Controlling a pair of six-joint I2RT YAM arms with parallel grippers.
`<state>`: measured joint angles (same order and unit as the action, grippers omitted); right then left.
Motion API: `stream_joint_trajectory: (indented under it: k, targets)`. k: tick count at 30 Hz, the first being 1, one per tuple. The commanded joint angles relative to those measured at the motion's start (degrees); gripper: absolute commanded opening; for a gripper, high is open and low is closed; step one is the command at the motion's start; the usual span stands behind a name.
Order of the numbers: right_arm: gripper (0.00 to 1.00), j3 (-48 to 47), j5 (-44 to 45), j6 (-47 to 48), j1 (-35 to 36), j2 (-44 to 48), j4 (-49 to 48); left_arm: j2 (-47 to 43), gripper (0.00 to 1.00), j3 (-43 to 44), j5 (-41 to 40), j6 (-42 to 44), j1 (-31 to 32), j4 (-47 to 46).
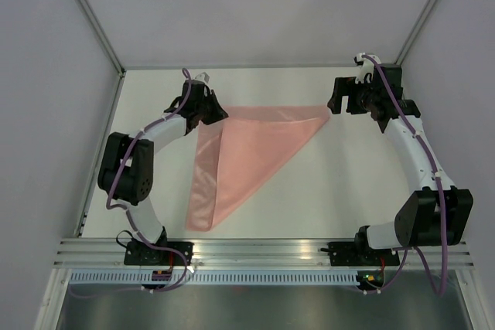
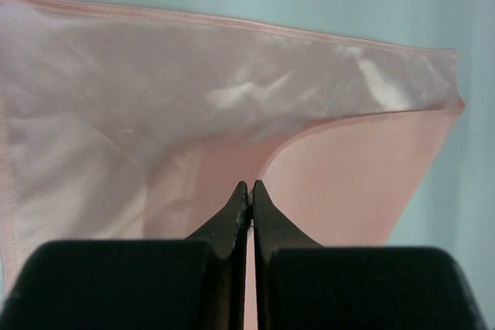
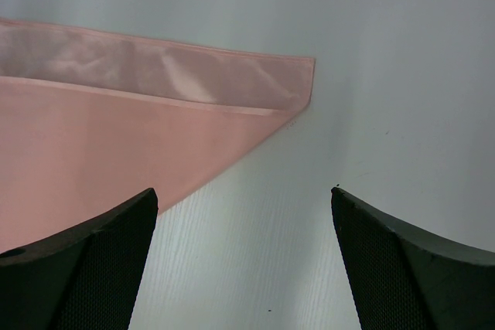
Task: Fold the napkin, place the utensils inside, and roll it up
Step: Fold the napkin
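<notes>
Left gripper (image 1: pixel 210 108): we see it in the upper left of the overhead view, at the napkin's upper-left corner; in the left wrist view (image 2: pixel 249 191) its jaws are clenched tip to tip, with a curved edge of the cloth drawn into them, so we read it as grasping the napkin.
Napkin (image 1: pixel 259 141): salmon-pink and slightly glossy; it lies in the middle of the overhead view as a rough triangle, with its long straight edge along the top, one point reaching right and another pointing to the lower left.
Napkin, left side: a paler, thinner band runs from the left gripper down to the lower-left point.
Napkin, left wrist view (image 2: pixel 155 98): a shiny creased layer fills the upper part of the frame, lying under a raised matte layer at the lower right.
Napkin, right wrist view (image 3: pixel 93 137): its right corner lies flat in the upper left of the frame, a glossy strip under a matte sheet.
Right gripper (image 1: pixel 337 103): upper right of the overhead view, just beside the napkin's right tip; in its own view (image 3: pixel 242 192) the jaws are spread wide and released, with only bare table between them.
Table (image 1: pixel 348 191): white; the napkin rests on it.
</notes>
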<state>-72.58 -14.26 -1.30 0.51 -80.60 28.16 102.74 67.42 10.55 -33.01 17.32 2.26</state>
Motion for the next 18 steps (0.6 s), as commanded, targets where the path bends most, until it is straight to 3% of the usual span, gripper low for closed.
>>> stream_joint_trajectory:
  k: [1,18]
  targets:
    - [0.98,-1.52,0.20,-1.07,0.19,-0.09,1.19,1.67,0.02,3.94,2.37,-0.91,-1.67,1.78]
    - [0.98,-1.43,0.02,-0.63,0.19,0.35,1.28,7.65,0.02,13.00,3.87,-0.65,-6.07,6.09]
